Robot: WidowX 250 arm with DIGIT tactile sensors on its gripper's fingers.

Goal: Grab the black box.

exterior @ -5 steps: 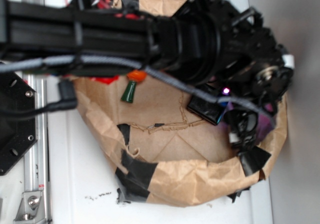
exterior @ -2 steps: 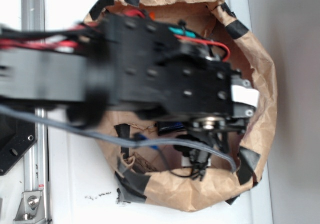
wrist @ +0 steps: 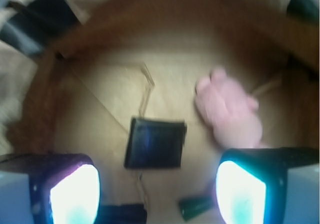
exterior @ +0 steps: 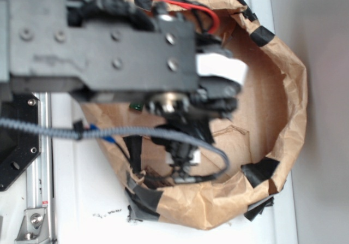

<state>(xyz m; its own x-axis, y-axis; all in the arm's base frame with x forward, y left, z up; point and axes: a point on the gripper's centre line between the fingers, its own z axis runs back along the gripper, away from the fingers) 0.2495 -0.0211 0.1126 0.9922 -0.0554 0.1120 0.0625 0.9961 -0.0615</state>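
gripper (wrist: 157, 196) wide open, empty, fingers (wrist: 75, 194) at lower left and lower right of wrist frame | box (wrist: 155, 143) flat on bag floor (wrist: 100, 83), centre frame, between and above fingers, untouched | pink toy (wrist: 230, 114) right of box, apart | green piece (wrist: 197, 207) bottom centre | exterior: arm (exterior: 103, 42) covers box

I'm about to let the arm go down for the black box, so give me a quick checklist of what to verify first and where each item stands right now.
1. Black box in the wrist view: ok.
2. Box lying flat on the brown paper basket floor: ok.
3. Gripper open, fingers apart: ok.
4. Box centred between the fingers: ok, roughly.
5. Pink plush rabbit apart from the box: ok.
6. Small green object near the right finger: cannot tell if it interferes.
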